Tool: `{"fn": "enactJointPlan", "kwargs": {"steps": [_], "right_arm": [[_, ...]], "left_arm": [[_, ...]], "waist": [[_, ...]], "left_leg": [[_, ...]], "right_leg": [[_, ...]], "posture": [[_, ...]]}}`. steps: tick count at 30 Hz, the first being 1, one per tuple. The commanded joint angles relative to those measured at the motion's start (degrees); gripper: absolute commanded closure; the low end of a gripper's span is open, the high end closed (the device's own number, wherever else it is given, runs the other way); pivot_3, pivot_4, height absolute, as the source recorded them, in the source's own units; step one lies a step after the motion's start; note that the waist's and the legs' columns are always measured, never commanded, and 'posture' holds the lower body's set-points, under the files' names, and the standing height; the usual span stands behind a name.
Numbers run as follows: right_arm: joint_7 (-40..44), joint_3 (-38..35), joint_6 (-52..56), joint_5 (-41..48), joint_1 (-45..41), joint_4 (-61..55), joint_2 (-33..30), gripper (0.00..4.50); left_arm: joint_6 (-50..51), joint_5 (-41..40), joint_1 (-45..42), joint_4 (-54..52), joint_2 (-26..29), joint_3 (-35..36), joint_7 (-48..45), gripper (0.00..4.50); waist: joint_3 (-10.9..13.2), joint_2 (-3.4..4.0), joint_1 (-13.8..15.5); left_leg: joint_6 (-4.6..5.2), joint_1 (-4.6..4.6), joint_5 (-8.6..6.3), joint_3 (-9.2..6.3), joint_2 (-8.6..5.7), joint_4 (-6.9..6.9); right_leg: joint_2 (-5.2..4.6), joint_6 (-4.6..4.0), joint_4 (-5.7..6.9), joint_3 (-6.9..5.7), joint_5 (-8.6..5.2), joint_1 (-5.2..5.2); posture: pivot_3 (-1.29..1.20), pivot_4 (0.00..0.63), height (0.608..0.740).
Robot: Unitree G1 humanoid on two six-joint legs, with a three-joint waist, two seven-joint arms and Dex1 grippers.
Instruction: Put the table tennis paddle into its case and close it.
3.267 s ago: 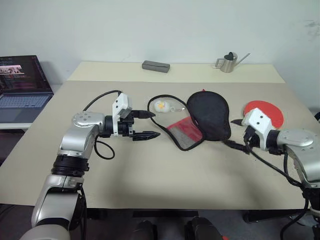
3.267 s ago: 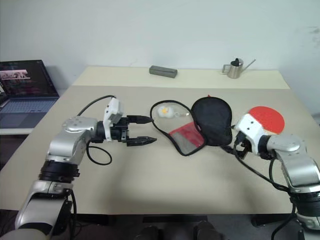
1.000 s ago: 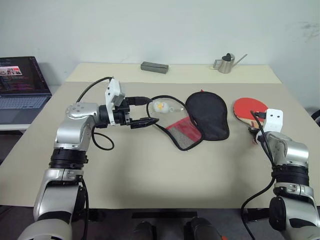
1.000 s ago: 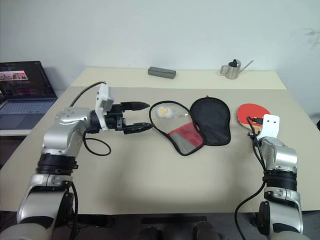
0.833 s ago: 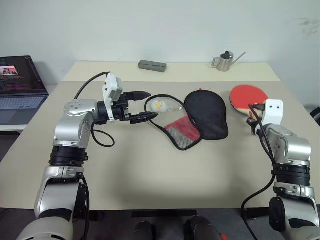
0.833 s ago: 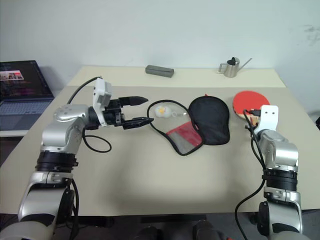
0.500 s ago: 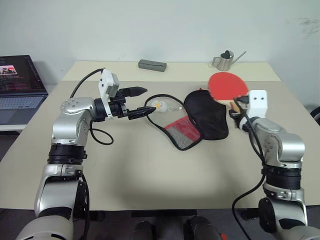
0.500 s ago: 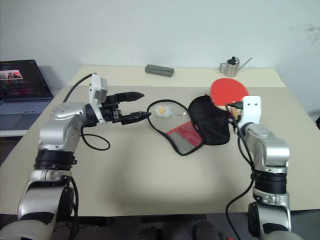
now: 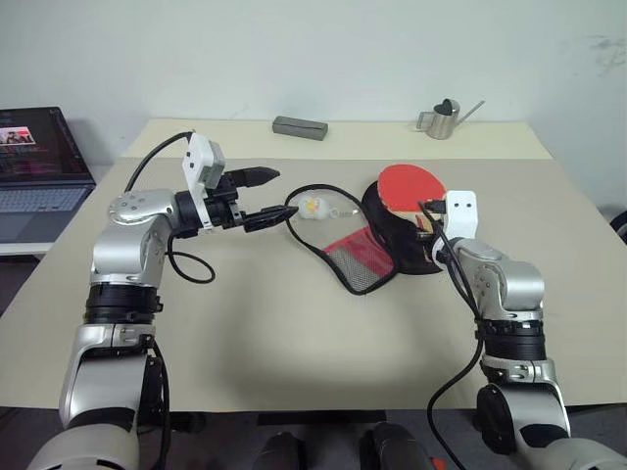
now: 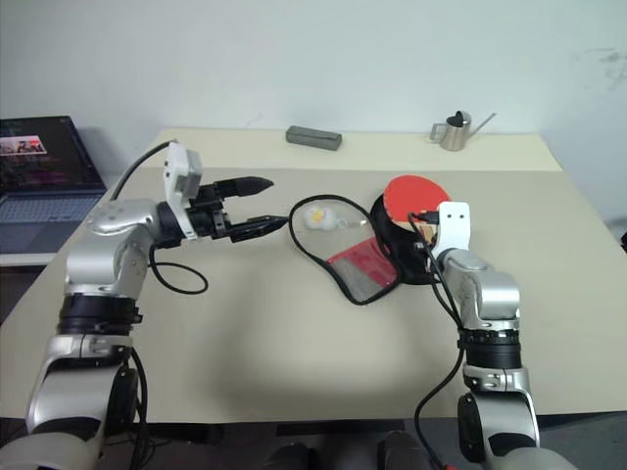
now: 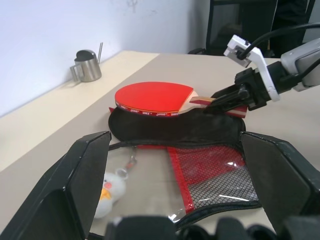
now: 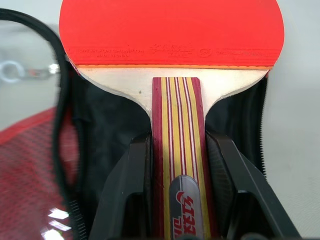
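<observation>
Beige matte table, one open laptop off its left edge, partly cut off. Left gripper fingers apart, empty, hovering just left of one small white-yellow charm. One soft case lies unzipped mid-table: mesh flap, black lining up. Right gripper clamped on the striped wooden handle of one round red paddle, held over the lining. Far edge: one grey block, one metal watering can.
</observation>
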Motion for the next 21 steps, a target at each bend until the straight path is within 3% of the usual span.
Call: {"fn": "enactJointPlan", "kwargs": {"steps": [1, 21], "right_arm": [[-0.09, 0.61, -5.93, -1.32, -2.23, 2.75, 0.05, 3.35], [2.05, 5.91, -13.79, -5.16, -2.75, 10.12, 0.65, 3.35]], "left_arm": [[-0.75, -0.48, -0.09, -2.4, 0.89, 1.38, 0.72, 0.0], [-0.35, -0.65, 1.25, -3.41, 1.61, 1.31, 1.24, 0.0]], "waist": [[0.0, 0.0, -0.07], [0.01, 0.01, -0.4]], "left_leg": [[0.0, 0.0, 0.0, 0.0, 0.0, 0.0], [0.0, 0.01, 0.0, 0.0, 0.01, 0.0]], "right_leg": [[0.0, 0.0, 0.01, 0.0, 0.0, -0.01], [-0.01, -0.01, 0.03, 0.02, 0.0, -0.02]], "posture": [[0.0, 0.15, 0.74], [0.0, 0.15, 0.74]]}}
